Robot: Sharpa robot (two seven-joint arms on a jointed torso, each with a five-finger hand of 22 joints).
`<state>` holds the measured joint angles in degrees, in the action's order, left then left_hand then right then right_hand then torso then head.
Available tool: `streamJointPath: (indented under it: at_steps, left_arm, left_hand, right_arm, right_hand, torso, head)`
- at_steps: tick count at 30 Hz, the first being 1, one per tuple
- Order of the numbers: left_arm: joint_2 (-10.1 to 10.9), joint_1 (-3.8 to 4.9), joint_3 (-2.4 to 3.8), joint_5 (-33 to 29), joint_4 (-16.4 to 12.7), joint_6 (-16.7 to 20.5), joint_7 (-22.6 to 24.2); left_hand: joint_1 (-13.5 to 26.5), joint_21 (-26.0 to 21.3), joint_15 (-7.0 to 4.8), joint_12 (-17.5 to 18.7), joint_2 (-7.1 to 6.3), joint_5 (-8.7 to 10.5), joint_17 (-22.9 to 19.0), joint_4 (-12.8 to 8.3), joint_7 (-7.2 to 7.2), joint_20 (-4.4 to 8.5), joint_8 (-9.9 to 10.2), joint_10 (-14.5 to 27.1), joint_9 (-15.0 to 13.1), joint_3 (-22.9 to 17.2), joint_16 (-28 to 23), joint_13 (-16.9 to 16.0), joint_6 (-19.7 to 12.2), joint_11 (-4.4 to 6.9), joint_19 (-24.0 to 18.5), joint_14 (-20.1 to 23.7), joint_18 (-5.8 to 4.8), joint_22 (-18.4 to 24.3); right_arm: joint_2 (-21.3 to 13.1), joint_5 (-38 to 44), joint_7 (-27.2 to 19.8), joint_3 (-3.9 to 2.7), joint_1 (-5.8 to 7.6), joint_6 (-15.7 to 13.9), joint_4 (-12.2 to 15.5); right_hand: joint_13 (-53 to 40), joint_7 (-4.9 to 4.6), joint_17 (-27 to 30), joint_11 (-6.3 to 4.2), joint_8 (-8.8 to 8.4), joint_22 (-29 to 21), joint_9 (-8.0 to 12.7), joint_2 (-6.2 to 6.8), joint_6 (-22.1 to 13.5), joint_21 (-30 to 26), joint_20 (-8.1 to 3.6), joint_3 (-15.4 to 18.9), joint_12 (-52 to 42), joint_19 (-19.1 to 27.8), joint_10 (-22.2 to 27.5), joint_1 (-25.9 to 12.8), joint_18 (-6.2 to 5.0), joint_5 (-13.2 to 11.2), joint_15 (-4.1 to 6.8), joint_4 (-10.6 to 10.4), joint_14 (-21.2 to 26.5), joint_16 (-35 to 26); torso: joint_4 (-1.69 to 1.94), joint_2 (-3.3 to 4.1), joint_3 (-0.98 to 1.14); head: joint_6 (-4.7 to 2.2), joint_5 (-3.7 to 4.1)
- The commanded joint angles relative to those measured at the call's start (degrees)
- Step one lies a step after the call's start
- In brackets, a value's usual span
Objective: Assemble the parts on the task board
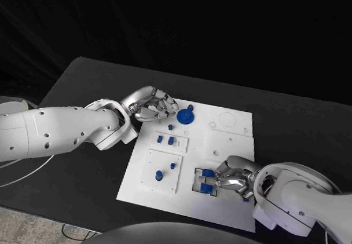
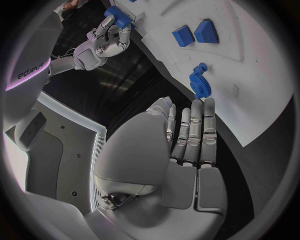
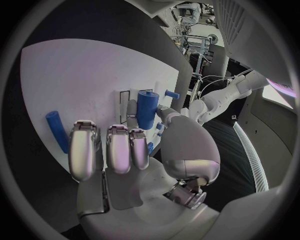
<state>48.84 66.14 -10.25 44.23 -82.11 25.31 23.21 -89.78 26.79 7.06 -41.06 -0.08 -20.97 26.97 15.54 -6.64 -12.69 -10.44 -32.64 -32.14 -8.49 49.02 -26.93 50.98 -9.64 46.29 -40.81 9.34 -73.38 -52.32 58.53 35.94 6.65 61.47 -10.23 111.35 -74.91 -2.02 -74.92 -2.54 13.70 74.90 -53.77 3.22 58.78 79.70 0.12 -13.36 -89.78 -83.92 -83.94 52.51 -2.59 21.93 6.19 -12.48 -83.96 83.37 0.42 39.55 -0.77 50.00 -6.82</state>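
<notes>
**Seating the blue block in the near-right socket**

My right hand (image 1: 231, 180) sits over the near-right recess of the task board (image 1: 218, 210), fingers closed around a blue cylindrical block (image 3: 146, 109); the right wrist view shows it pinched between thumb and fingertips, just above the framed socket. A loose blue peg (image 3: 56, 131) lies on the board beside that hand. I judge the step in hand to be pressing this block home, so I want it square to the socket before any downward push, then a light descent, loosening only once it stops.

My left hand (image 1: 151, 105) hovers at the board's far-left corner, fingers straight and side by side in the left wrist view, holding nothing. The blue gear (image 1: 185, 116) stands on the board just beside it, apart from the fingertips as far as I can tell. Two small blue pegs (image 1: 166, 138) stand in the middle-left plate, and more blue pieces (image 1: 161, 175) sit in the plate nearer me.

The risk I see: a tilted block jamming on the socket edge.
</notes>
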Motion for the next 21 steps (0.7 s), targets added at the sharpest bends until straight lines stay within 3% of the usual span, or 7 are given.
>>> streamJointPath:
  at_steps: [1, 10, 21]
  left_arm:
    - [-0.12, -0.03, 0.03, -0.23, -0.02, -0.97, 0.11]
    - [-0.18, -0.04, 0.03, -0.23, 0.04, -1.16, -0.20]
    - [-0.20, -0.04, 0.03, -0.23, 0.08, -1.26, -0.36]
  left_hand:
    - [-0.56, 0.40, 0.04, -0.32, 0.04, -0.41, -0.09, -0.06, -0.20, -0.14, -0.30, -0.07, -0.09, -0.39, 0.40, 0.16, -0.41, -0.42, 0.28, -0.32, 0.69, -0.20]
    - [-0.56, 0.40, 0.04, -0.32, 0.04, -0.41, -0.09, -0.06, -0.20, -0.14, -0.30, -0.07, -0.09, -0.39, 0.40, 0.16, -0.41, -0.42, 0.28, -0.32, 0.69, -0.20]
    - [-0.54, 0.41, 0.06, -0.32, 0.05, -0.44, -0.10, -0.04, -0.22, -0.15, -0.32, -0.08, -0.09, -0.39, 0.41, 0.19, -0.42, -0.45, 0.28, -0.32, 0.69, -0.25]
  right_arm:
    - [0.25, 0.50, 0.21, 0.34, -0.43, 1.73, -0.32]
    - [0.37, 1.43, 0.22, 0.34, -0.44, 2.76, -0.25]
    - [0.16, 1.73, 0.08, 0.34, -0.47, 1.95, -0.07]
  right_hand:
    - [-15.09, 0.11, -0.25, 0.36, -0.04, 11.69, 0.13, -0.02, -0.45, -0.23, 0.38, 1.53, -0.22, -2.12, -6.06, -1.41, 0.06, -4.08, -0.32, -0.93, -3.51, -0.28]
    - [-15.09, 0.09, -0.25, 0.38, -0.02, 11.72, 0.14, 0.06, -0.44, -0.27, 0.46, 6.09, -0.22, -2.20, -6.06, -4.92, 0.06, -16.39, -0.36, -3.90, -3.54, -0.26]
    - [-15.09, 0.17, -0.36, 0.33, 0.27, 11.75, -0.05, -0.60, -0.24, -0.26, 0.43, 9.81, -0.22, -2.25, -6.06, -7.80, 0.07, -17.99, -0.33, -4.20, -3.57, -0.18]
  torso:
    - [0.04, -0.04, -0.02]
    - [0.02, -0.01, -0.04]
    - [0.02, -0.01, 0.00]
  head:
    - [0.00, -0.01]
    - [0.00, -0.10]
    - [0.00, -0.40]
